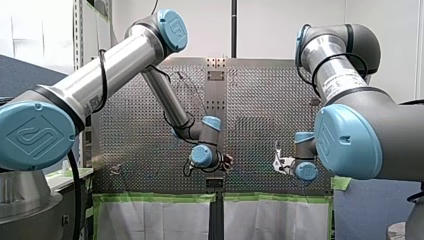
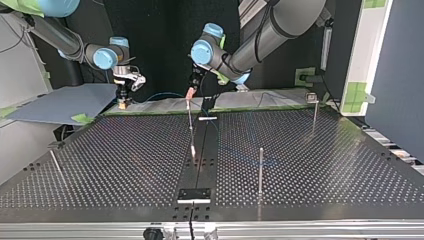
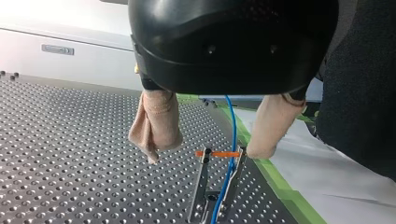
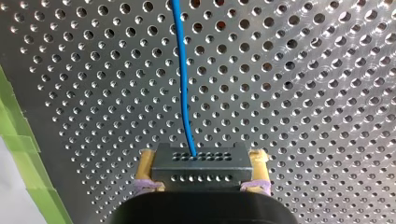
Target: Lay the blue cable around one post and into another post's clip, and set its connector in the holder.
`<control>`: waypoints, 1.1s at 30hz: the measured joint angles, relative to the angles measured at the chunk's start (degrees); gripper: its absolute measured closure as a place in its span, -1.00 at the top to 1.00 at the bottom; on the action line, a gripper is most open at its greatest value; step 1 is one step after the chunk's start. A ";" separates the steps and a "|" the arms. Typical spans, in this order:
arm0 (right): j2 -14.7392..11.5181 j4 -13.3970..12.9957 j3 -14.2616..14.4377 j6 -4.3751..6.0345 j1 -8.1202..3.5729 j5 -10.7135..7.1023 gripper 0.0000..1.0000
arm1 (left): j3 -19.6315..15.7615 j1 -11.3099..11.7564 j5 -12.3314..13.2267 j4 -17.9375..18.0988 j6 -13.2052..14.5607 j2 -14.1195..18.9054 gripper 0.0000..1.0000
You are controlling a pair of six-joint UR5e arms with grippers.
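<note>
The connector (image 4: 201,169) is clamped between the yellow pads (image 4: 145,161) of my right gripper (image 4: 203,158), above the table (image 4: 303,93). The cable (image 4: 183,84) is seen leaving the connector's face and running ahead of the gripper over the holes.

My left gripper (image 3: 205,154) is held with its beige pads (image 3: 156,121) apart, nothing being gripped between them. Under it stands a clip (image 3: 201,186) of two metal prongs joined by an orange band (image 3: 217,153); the cable is passed down between the prongs. Green tape (image 3: 280,186) is laid along the table's edge beside the clip.

In the top view the holder (image 2: 195,195) is found at the near edge, well apart from both grippers, and a bare post (image 2: 261,170) stands to its right.
</note>
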 joint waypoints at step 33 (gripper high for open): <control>0.02 0.13 0.02 0.10 -0.04 0.00 -1.00 | -0.22 -0.20 -2.53 -0.19 -1.70 0.84 1.00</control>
